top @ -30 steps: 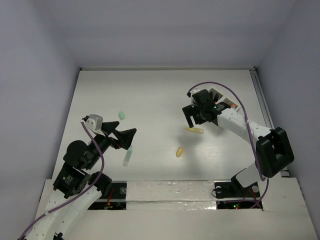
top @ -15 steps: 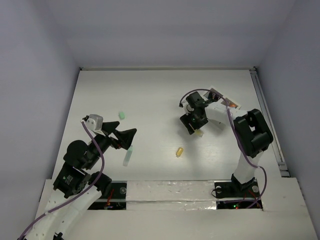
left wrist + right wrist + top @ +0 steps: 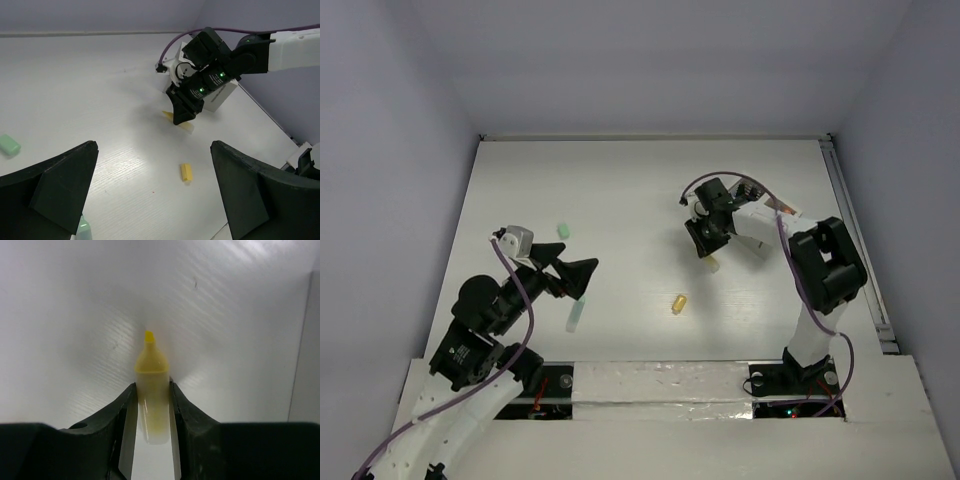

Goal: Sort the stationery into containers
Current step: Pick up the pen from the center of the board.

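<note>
Left gripper (image 3: 153, 144) hangs with jaws wide and nothing in it; mint highlighter (image 3: 576, 315) lies just beside it on the table (image 3: 620, 180). Yellow cap (image 3: 678, 303) lies mid-table. Farther out, right gripper (image 3: 152, 395) pinches 1 uncapped yellow highlighter (image 3: 151, 365) across the barrel, probably touching the table, hard to tell. Step: pick-up. Next: lift, carry to left gripper, hand it over.
</note>
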Robot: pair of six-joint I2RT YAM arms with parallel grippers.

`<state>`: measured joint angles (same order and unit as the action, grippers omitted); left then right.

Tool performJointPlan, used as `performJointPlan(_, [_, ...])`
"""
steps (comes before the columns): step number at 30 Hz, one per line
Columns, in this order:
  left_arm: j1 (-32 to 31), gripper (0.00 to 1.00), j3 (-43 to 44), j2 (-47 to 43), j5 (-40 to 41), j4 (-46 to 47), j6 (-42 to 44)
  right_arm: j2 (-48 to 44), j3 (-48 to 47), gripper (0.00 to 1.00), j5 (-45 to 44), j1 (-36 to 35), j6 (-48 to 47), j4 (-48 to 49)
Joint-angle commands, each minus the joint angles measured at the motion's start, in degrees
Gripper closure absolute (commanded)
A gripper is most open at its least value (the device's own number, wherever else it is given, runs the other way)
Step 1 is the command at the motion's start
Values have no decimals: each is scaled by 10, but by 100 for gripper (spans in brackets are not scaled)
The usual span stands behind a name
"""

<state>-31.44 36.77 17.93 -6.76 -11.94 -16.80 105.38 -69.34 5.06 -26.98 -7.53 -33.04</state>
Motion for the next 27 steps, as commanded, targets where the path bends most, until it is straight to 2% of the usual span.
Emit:
performJointPlan(1, [-3, 6, 9, 16, -33, 43, 8, -54, -11, 100, -1, -4, 44, 86])
performJointPlan(4, [-3, 14, 8, 32, -48, 54, 4, -104, -13, 100, 11, -19, 106, 133])
performJointPlan(5, [3, 23, 8, 39, -54, 58, 4, -118, -11, 100, 39, -25, 122, 147])
performJointPlan(7, [9, 32, 8, 61, -78, 66, 2, -148, 6, 100, 61, -58, 171, 203])
performJointPlan(8, [9, 56, 9, 76, -86, 68, 2, -155, 10, 100, 73, -74, 183, 219])
performJointPlan(9, [16, 66, 10, 85, -91, 68, 2, -160, 11, 100, 73, -91, 204, 231])
performJointPlan(11, [16, 71, 11, 100, -103, 76, -2, -163, 13, 100, 72, -143, 223, 270])
performJointPlan(13, [16, 67, 10, 119, -118, 89, -7, -164, 12, 100, 71, -171, 255, 311])
performJointPlan(14, [16, 51, 9, 124, -120, 95, -14, -163, 12, 100, 82, -193, 264, 324])
performJointPlan(17, [16, 26, 8, 146, -121, 111, -27, -154, 8, 100, 91, -231, 306, 389])
performJointPlan(19, [16, 23, 8, 154, -113, 114, -32, -147, 4, 100, 90, -246, 330, 425])
performJointPlan(22, [16, 23, 9, 171, -91, 107, -41, -141, 10, 100, 85, -266, 365, 485])
performJointPlan(27, [16, 29, 5, 170, -46, 93, -56, -142, 21, 100, 66, -272, 389, 526])
